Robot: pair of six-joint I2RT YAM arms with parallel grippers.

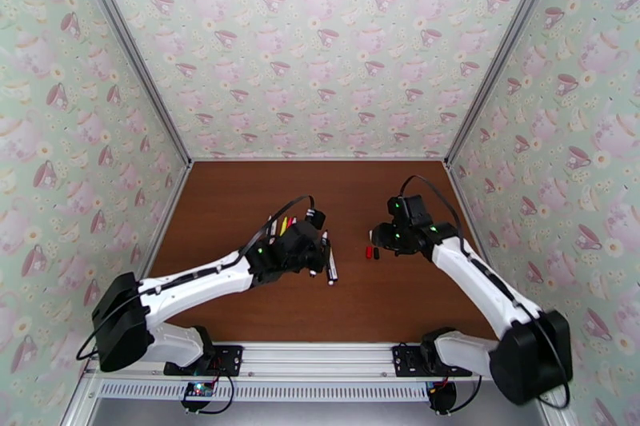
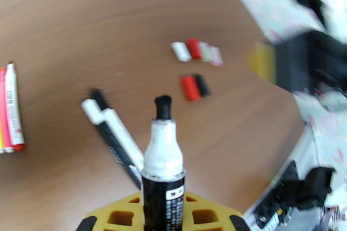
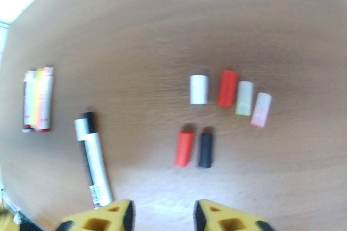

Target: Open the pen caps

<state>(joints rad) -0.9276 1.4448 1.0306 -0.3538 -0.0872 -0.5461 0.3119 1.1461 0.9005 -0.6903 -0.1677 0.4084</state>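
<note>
Left wrist view: the left fingers (image 2: 117, 216) are clamped tight on a black-barrelled pen (image 2: 163, 162), held upright with its black tip bare. In the right wrist view, the right fingers (image 3: 221, 216) stand partly open with nothing between them, above the loose caps.

Six caps lie near the middle of the tabletop (image 1: 240, 180), a little toward its right edge. There is a row of four (image 3: 227, 88) in white, red, pale green and pink. Just nearer the arms, a red cap (image 3: 184, 148) and a black cap (image 3: 205, 150) lie side by side. Two pens (image 2: 117, 134) lie together near the middle, and a bundle of pens (image 3: 38, 97) lies further toward the left edge.

The job looks almost finished. Blur hides whether any pen in the bundle keeps its cap. The held pen probably needs laying down.

The far half of the tabletop and the strip along its near edge are bare, with walls along the left, far and right edges. The tightest spot is the middle, where both arms work near each other.
</note>
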